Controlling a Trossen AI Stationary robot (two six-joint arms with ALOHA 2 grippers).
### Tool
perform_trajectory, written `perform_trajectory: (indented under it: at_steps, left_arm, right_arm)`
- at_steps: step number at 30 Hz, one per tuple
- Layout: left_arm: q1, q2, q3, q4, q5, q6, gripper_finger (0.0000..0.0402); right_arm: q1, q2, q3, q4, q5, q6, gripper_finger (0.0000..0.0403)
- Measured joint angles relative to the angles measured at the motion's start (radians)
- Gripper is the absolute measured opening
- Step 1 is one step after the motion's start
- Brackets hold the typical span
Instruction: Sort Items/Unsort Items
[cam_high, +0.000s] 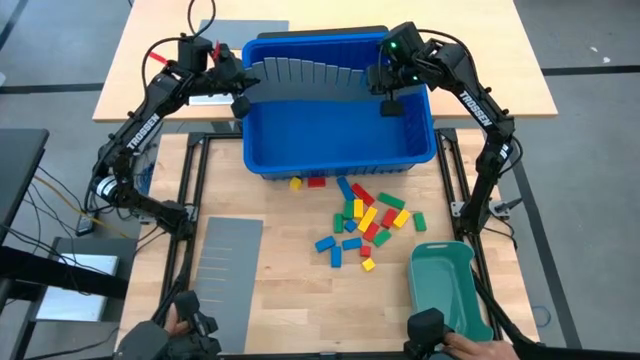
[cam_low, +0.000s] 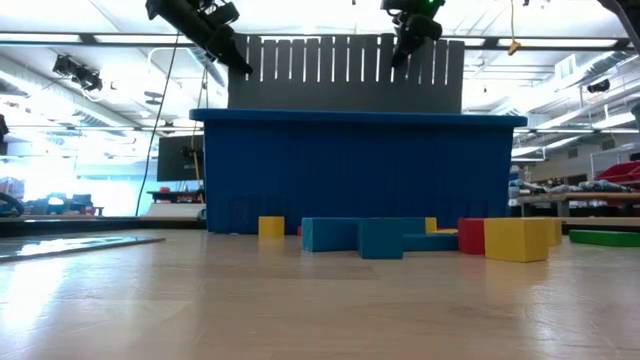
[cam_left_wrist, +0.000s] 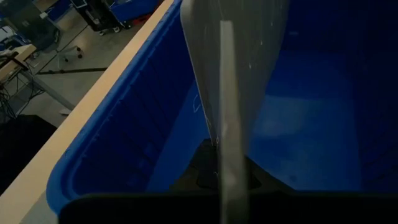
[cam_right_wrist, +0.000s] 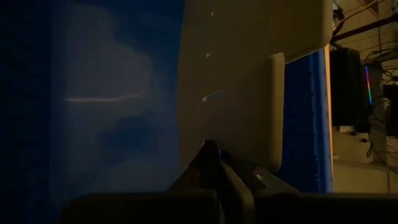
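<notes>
Presently both grippers hold one grey slotted sheet (cam_high: 300, 72) upright over the far part of a blue bin (cam_high: 340, 150), which stands at the far middle of the table (cam_high: 280, 300). The left gripper (cam_high: 241, 103) is pinched on the sheet's left end, the right gripper (cam_high: 391, 104) on its right end; each wrist view shows the sheet clamped between the fingers. The blocks (cam_high: 362, 218), in red, yellow, green and blue, lie scattered on the table just in front of the bin's near wall. A second grey sheet (cam_high: 226, 262) lies flat near the table's left edge. A teal tray (cam_high: 447, 285) sits at the near right corner.
</notes>
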Motion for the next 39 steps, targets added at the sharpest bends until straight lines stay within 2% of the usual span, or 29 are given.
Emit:
perform_trajectory:
  at_steps: [39]
  left_arm:
    - [0.032,0.022,0.001,-0.003,0.043,-0.018,0.0001]
  right_arm:
    - [0.030,0.000,0.000,0.011,0.031,0.006,0.0000]
